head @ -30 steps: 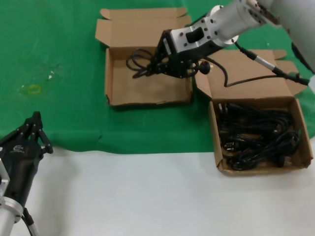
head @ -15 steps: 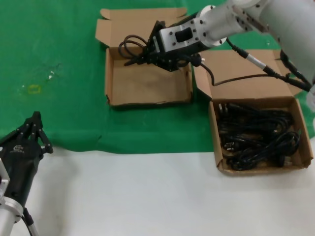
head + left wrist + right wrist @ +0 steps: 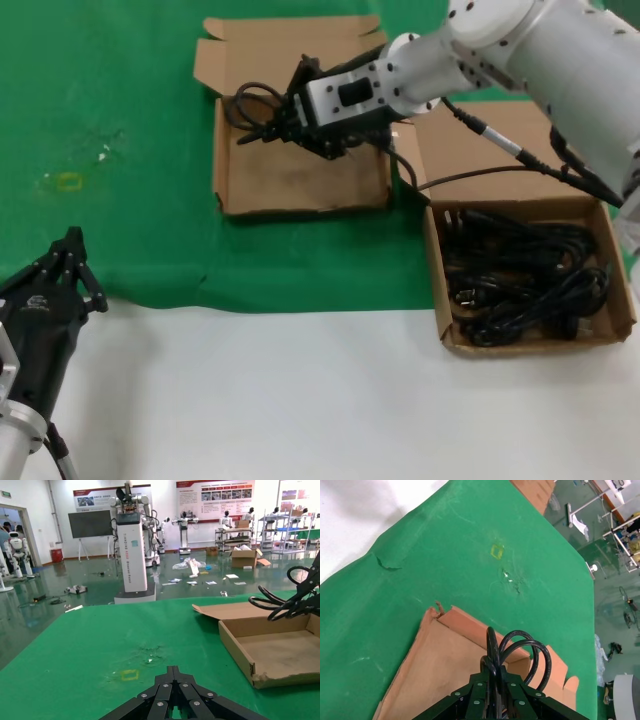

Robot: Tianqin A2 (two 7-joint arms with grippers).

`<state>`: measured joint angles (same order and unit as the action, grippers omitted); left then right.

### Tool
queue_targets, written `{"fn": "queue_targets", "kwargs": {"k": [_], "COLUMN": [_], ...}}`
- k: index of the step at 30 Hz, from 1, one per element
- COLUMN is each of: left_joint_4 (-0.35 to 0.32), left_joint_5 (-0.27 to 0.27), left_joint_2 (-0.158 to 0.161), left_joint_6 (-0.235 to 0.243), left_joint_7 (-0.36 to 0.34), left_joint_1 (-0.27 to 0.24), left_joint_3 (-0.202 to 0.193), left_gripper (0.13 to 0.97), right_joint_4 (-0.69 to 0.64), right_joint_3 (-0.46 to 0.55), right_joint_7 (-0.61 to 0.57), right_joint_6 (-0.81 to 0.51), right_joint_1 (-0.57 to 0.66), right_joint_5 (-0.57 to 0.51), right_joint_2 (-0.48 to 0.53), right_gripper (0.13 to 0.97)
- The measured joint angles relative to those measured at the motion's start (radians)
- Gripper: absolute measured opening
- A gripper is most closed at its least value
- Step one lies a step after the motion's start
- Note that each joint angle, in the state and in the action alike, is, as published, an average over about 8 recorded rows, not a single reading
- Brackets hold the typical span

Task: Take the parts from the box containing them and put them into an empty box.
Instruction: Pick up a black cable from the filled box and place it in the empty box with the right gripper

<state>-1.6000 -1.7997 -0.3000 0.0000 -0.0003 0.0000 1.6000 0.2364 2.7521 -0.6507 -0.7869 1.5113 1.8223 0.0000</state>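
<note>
My right gripper point(image 3: 262, 128) is shut on a coiled black cable point(image 3: 250, 100) and holds it above the far left part of the empty box point(image 3: 300, 185), the one with the tuck-strip lid. In the right wrist view the shut gripper point(image 3: 495, 672) has the cable loops point(image 3: 522, 647) sticking out over the bare box floor point(image 3: 430, 675). The box containing the parts point(image 3: 535, 185) stands to the right, its tall lid open, with several black cables point(image 3: 520, 275) inside. My left gripper point(image 3: 72, 238) is shut and empty, parked at the near left; it also shows in the left wrist view point(image 3: 172, 670).
Green cloth point(image 3: 110, 130) covers the far half of the table; the near half is white point(image 3: 300, 400). A small yellow mark point(image 3: 68, 181) lies on the cloth at left. The left wrist view shows the empty box point(image 3: 270, 650) and the held cable point(image 3: 282, 605) off to one side.
My right gripper has moved left with the cable, from over the empty box's right side to its far left part. The left arm has not moved.
</note>
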Motion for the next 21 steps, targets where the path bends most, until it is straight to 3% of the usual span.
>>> {"fn": "queue_targets", "kwargs": {"k": [21], "left_joint_4": [0.0], "left_joint_5": [0.0], "left_joint_2": [0.0], "left_joint_6": [0.0], "left_joint_7": [0.0], "left_joint_1": [0.0], "left_joint_3": [0.0], "left_gripper": [0.144], "right_joint_4": [0.039], "right_joint_3": [0.001], "right_joint_7": [-0.019], "right_joint_6": [0.099], "right_joint_1": [-0.045], "right_joint_5": [-0.006], "right_joint_2": [0.0], "right_gripper": [0.177]}}
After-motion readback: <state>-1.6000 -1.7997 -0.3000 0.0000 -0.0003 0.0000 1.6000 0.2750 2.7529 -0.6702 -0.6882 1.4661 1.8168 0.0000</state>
